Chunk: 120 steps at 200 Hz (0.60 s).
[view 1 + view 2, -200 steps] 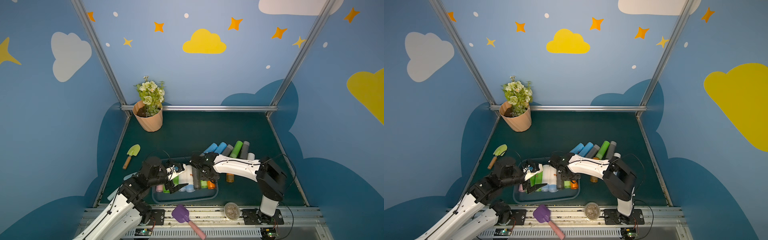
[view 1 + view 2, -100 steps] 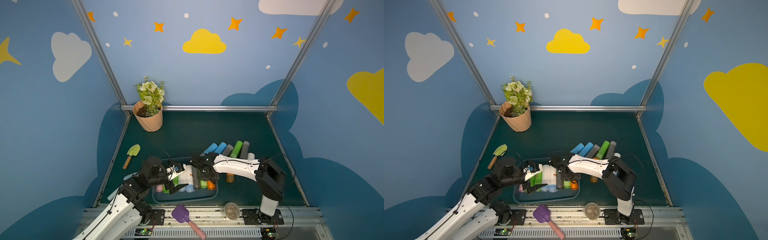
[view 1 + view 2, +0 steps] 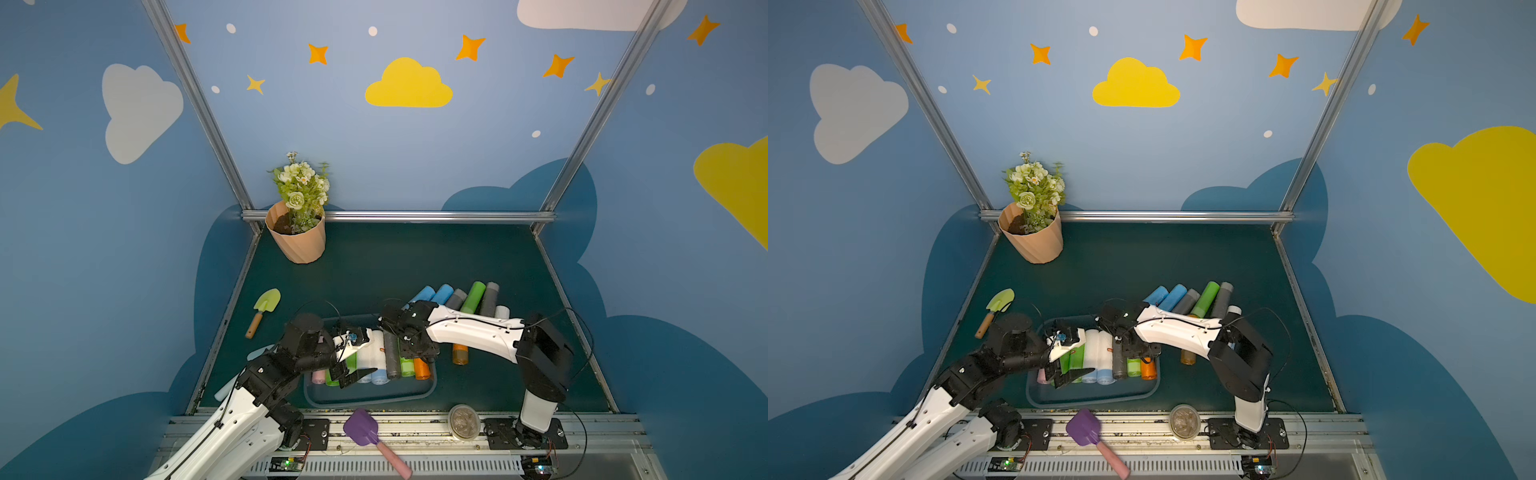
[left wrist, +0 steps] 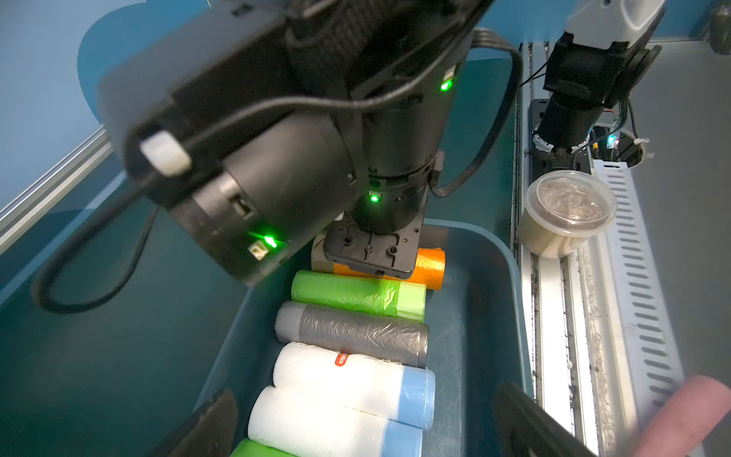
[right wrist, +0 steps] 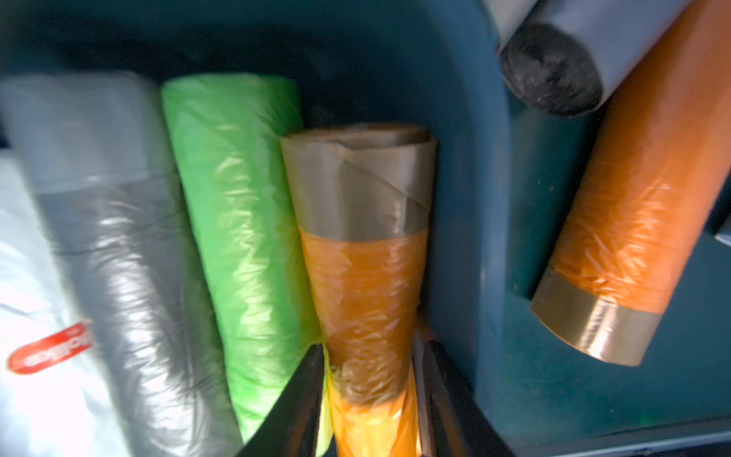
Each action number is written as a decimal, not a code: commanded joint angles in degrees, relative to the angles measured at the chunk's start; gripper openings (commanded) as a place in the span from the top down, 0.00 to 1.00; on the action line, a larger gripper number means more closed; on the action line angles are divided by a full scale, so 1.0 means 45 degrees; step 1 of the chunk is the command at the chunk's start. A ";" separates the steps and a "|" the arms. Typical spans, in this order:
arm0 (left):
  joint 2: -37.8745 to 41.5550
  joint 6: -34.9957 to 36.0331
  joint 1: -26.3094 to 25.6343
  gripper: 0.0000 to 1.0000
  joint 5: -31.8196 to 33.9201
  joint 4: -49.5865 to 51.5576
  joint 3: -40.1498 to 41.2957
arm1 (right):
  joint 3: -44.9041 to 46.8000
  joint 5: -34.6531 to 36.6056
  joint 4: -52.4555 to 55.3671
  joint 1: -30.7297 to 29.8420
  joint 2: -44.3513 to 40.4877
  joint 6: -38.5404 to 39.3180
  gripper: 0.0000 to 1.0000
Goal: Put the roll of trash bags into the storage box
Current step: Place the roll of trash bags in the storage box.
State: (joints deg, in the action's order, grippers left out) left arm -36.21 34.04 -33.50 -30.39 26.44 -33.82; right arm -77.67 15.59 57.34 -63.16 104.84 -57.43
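Observation:
The storage box (image 3: 374, 405) (image 3: 1092, 402) sits near the table's front edge and holds a row of trash bag rolls. The orange roll of trash bags (image 3: 422, 369) (image 5: 364, 277) lies at the right end of that row, against a green roll (image 5: 237, 221) and close to the box wall (image 5: 466, 158). My right gripper (image 3: 409, 343) (image 5: 372, 348) reaches down over it, open, with a finger on each side of the roll and a thin gap showing. My left gripper (image 3: 357, 357) (image 4: 368, 419) hovers wide open over the white-and-blue rolls (image 4: 348, 380), holding nothing.
More rolls (image 3: 457, 299) are piled behind the box, and another orange roll (image 3: 460, 353) (image 5: 633, 198) lies just outside its right wall. A peach flowerpot (image 3: 297, 239) stands back left, with a green trowel (image 3: 264, 307) at the left. A purple shovel (image 3: 365, 428) and a clear tub (image 3: 463, 419) rest on the front rail.
The right gripper's jaws have spread apart around the orange roll, which now rests in the box. Neither arm has visibly shifted.

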 commanded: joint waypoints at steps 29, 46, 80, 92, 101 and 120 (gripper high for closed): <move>-0.0060 0.0091 -0.0037 0.00 -0.0210 0.0188 -0.0062 | -0.0395 0.0792 0.0410 0.0350 -0.0385 0.0460 0.73; -0.0087 0.0092 -0.0022 0.00 -0.0218 0.0180 -0.0062 | -0.0406 0.0740 0.0050 0.0518 -0.0330 0.0672 0.81; -0.0128 0.0113 -0.0036 0.00 -0.0239 0.0197 -0.0062 | -0.0496 0.0686 -0.0322 0.0926 -0.0086 0.1003 0.86; -0.0143 0.0095 -0.0037 0.00 -0.0238 0.0197 -0.0062 | -0.0429 0.0630 -0.0475 0.1021 -0.0007 0.1089 0.87; -0.0152 0.0093 -0.0036 0.00 -0.0248 0.0188 -0.0061 | -0.0373 0.0514 -0.0644 0.1094 0.0040 0.1152 0.87; -0.0130 0.0107 -0.0037 0.00 -0.0241 0.0190 -0.0040 | -0.0254 0.0208 -0.1046 0.1221 0.0253 0.1310 0.87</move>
State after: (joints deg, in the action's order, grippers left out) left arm -36.77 34.04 -33.50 -30.57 26.50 -33.82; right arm -78.61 16.95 54.57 -58.24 104.55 -52.93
